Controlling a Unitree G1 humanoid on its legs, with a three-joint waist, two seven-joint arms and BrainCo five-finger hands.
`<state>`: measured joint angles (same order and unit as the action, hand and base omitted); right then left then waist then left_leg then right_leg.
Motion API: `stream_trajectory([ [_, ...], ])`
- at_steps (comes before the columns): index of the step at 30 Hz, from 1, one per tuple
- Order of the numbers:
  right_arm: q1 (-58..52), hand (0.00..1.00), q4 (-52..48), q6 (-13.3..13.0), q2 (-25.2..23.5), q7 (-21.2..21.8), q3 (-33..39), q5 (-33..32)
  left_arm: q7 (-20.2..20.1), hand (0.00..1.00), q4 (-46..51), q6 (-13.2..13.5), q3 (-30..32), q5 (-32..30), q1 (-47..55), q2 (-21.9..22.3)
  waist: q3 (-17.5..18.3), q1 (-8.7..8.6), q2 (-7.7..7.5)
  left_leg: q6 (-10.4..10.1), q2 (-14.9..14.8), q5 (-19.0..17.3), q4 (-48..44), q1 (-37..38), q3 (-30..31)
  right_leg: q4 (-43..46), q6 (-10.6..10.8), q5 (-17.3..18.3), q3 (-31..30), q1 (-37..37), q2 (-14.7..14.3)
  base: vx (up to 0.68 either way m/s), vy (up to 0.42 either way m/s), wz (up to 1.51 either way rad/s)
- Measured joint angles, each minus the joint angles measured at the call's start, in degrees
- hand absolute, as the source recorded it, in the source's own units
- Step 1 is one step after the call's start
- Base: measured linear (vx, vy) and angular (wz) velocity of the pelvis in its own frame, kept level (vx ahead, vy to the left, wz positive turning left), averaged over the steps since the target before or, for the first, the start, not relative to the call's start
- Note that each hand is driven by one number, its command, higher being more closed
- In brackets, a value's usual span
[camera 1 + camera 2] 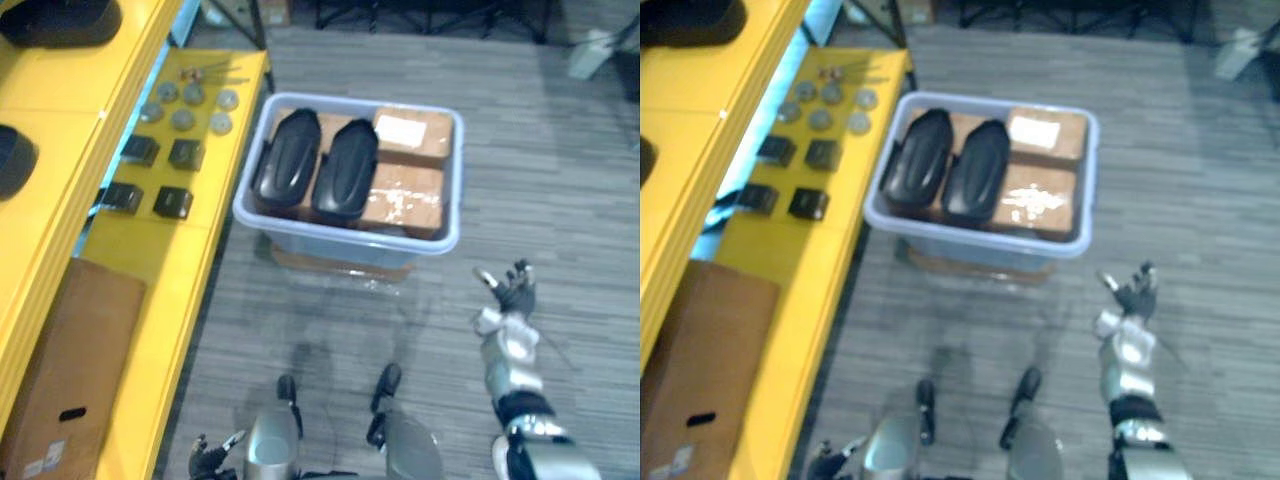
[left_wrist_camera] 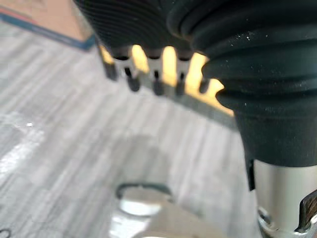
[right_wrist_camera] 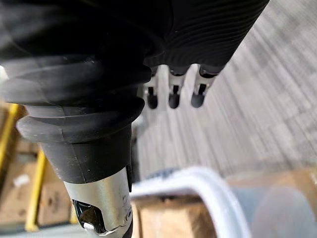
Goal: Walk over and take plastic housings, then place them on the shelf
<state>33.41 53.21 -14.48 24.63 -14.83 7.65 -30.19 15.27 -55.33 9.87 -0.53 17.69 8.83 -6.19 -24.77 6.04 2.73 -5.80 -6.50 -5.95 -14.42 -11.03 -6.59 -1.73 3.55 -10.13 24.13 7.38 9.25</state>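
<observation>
Housings (image 1: 288, 156), 2, lie in the bin (image 1: 330, 246); right hand (image 1: 515, 294) and left hand (image 1: 210, 458) hang spread, empty.

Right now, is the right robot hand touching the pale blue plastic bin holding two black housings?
Apart. The left eye view shows grey carpet between the open right robot hand and the near rim of the pale blue plastic bin.

Yellow shelf (image 1: 190, 270) bearing black blocks (image 1: 172, 203), grey discs (image 1: 183, 119) and a cardboard box (image 1: 70, 360)
</observation>
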Motion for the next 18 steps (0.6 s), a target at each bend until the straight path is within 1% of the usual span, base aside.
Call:
stream_trajectory([
  [1, 2.0, 0.00, 0.9, 0.5, 0.9, 0.0, 0.0, 0.0, -0.4, 0.00, 0.2, 0.0, -0.2, 0.0, 0.0, 0.0, -0.2, 0.18, 0.07, 0.0, 0.2, 0.0, -0.2, -0.5, 0.3, 0.0, 0.0, 0.0, 0.4, 0.2, 0.2, 0.03, 0.059, 0.31],
  [3, 9.5, 0.00, 5.4, 2.9, 5.4, 0.0, -1.0, -1.1, -1.6, 0.00, 0.2, 0.1, -0.7, 0.0, -0.2, 0.0, -0.6, 1.49, 0.54, 0.3, 1.2, 0.0, -0.5, -2.0, 1.4, 0.0, 0.2, -0.1, 1.3, 0.9, 1.0, 0.02, 0.083, 0.26],
  [4, 11.0, 0.00, 6.3, 3.4, 6.4, 0.0, -1.2, -1.2, -2.0, 0.00, 0.1, 0.1, -0.8, 0.0, -0.2, 0.1, -0.9, 1.90, 0.84, 0.4, 1.3, -0.1, -1.0, -2.4, 1.7, 0.0, 0.2, -0.2, 1.5, 0.9, 1.2, 0.00, 0.089, 0.23],
  [5, 14.3, 0.00, 7.6, 4.0, 8.9, -0.2, -2.2, -1.3, -2.2, 0.00, 0.0, 0.2, -1.1, 0.0, -0.2, 0.5, -1.5, 2.70, 1.83, 1.0, 1.9, -0.5, -2.3, -3.6, 2.9, 0.2, 0.4, -0.2, 2.2, 1.0, 1.7, -0.02, 0.088, 0.22],
  [7, 17.7, 0.00, 9.0, 4.6, 10.8, -0.7, -3.2, -1.1, -2.6, 0.00, -0.2, 0.5, -2.9, 0.4, -0.2, 0.6, -2.1, 2.91, 2.84, 1.5, 2.5, -0.8, -3.4, -5.2, 3.7, 0.8, 0.5, -0.3, 2.7, 1.9, 2.2, -0.06, 0.102, 0.22],
  [9, 22.1, 0.00, 10.0, 4.9, 12.6, -1.8, -3.5, -1.2, -3.0, 0.00, -0.6, 1.4, -4.2, 1.1, -0.3, 1.2, -3.8, 3.57, 4.17, 2.2, 3.1, -1.3, -5.5, -7.8, 4.4, 2.6, 0.6, -0.2, 2.8, 4.0, 3.2, -0.11, 0.126, 0.14],
  [10, 22.8, 0.00, 10.7, 4.9, 13.1, -2.0, -3.6, -1.3, -3.1, 0.00, -0.8, 1.5, -4.8, 1.8, -0.4, 1.3, -3.9, 3.99, 4.47, 2.4, 3.3, -1.4, -6.0, -8.5, 4.4, 3.2, 0.6, -0.2, 2.8, 4.6, 3.5, -0.10, 0.109, 0.09],
  [12, 24.5, 0.00, 12.5, 5.4, 14.6, -2.9, -4.4, -2.2, -3.3, 0.00, -1.7, 1.7, -5.2, 2.7, -0.5, 2.3, -5.0, 4.90, 5.76, 3.2, 3.7, -2.3, -8.5, -10.3, 4.8, 4.9, 1.0, 0.1, 2.9, 5.7, 4.3, -0.11, 0.114, 0.07],
  [14, 24.7, 0.00, 12.9, 5.9, 15.0, -3.0, -4.4, -2.3, -4.2, 0.00, -2.3, 1.6, -5.9, 2.8, -0.5, 2.4, -5.0, 5.75, 5.86, 3.7, 4.0, -2.8, -10.4, -12.0, 4.8, 6.8, 1.4, 0.6, 2.8, 7.3, 5.2, -0.14, 0.147, 0.05],
  [16, 25.6, 0.00, 13.2, 6.3, 15.5, -3.3, -4.5, -2.2, -4.7, 0.00, -2.4, 1.6, -6.9, 4.1, -0.5, 2.4, -5.0, 5.98, 6.03, 4.3, 4.3, -3.3, -12.3, -13.7, 5.1, 8.5, 1.5, 0.9, 2.8, 8.6, 6.0, -0.11, 0.124, 0.09],
  [18, 26.8, 0.00, 13.3, 6.4, 16.3, -3.9, -4.5, -2.1, -5.1, 0.00, -2.4, 1.6, -7.2, 4.6, -0.7, 2.6, -5.4, 6.06, 6.78, 4.8, 4.6, -3.7, -13.6, -14.6, 5.4, 9.2, 1.7, 1.1, 3.0, 8.9, 6.6, -0.11, 0.124, 0.09],
])
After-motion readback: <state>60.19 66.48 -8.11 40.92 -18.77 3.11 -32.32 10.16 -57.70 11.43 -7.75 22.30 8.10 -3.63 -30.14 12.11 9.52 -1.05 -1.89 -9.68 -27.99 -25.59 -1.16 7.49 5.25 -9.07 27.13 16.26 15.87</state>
